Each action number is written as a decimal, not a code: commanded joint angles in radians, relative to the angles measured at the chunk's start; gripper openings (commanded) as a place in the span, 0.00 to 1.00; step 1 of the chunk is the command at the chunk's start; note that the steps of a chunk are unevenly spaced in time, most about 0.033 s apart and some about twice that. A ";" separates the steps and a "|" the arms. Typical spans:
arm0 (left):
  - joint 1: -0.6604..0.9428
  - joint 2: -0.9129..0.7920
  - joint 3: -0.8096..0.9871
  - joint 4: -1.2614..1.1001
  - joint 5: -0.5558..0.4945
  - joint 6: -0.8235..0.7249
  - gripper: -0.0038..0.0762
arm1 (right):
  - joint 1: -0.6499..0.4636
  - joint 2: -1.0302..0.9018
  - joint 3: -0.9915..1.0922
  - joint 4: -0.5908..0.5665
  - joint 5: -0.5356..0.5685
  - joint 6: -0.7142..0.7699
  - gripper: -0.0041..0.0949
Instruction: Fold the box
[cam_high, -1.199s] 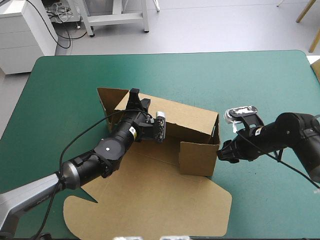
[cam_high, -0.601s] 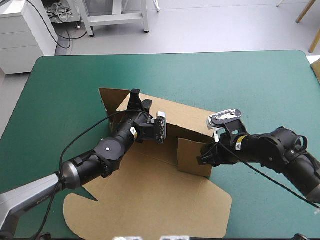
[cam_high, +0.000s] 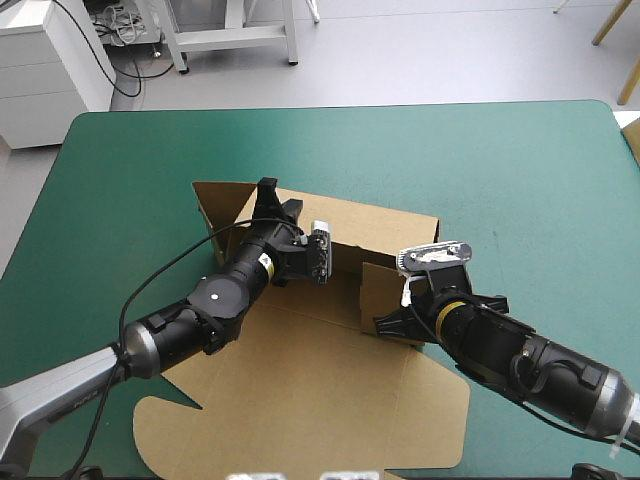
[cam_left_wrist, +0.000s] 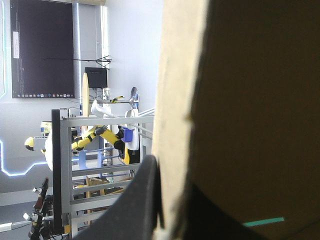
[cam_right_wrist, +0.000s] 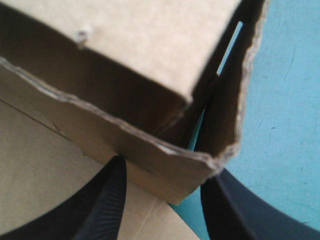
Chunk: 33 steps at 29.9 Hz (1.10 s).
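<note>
The brown box (cam_high: 375, 238) lies mid-table with its back wall raised and its lid (cam_high: 300, 400) flat toward the front edge. My left gripper (cam_high: 268, 192) is shut on the back wall's top edge near its left end. In the left wrist view the board's edge (cam_left_wrist: 172, 100) runs up between the black fingers of that gripper (cam_left_wrist: 167, 205). My right gripper (cam_high: 385, 325) is at the raised right side flap (cam_high: 385, 290). In the right wrist view this gripper (cam_right_wrist: 162, 187) stands open, straddling the flap's corner (cam_right_wrist: 200, 167).
A pointed flap (cam_high: 215, 200) sticks out at the box's left end. The flat lid's rounded corners reach close to the table's front edge. Teal-green cover (cam_high: 520, 180) stretches to the right of and beyond the box.
My right arm has swung left from beside the box's right end to the side flap, and the flap has shifted slightly back. The left gripper has kept its hold.
</note>
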 joint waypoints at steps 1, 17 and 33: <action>0.002 -0.034 -0.035 -0.007 -0.011 -0.023 0.04 | 0.009 -0.008 -0.023 -0.124 -0.054 0.074 0.46; 0.000 -0.034 -0.035 -0.076 -0.028 -0.023 0.04 | 0.009 0.099 -0.023 -0.371 -0.047 0.283 0.41; -0.015 -0.035 -0.035 -0.074 -0.016 -0.012 0.05 | -0.005 0.099 -0.023 -0.397 -0.071 0.267 0.02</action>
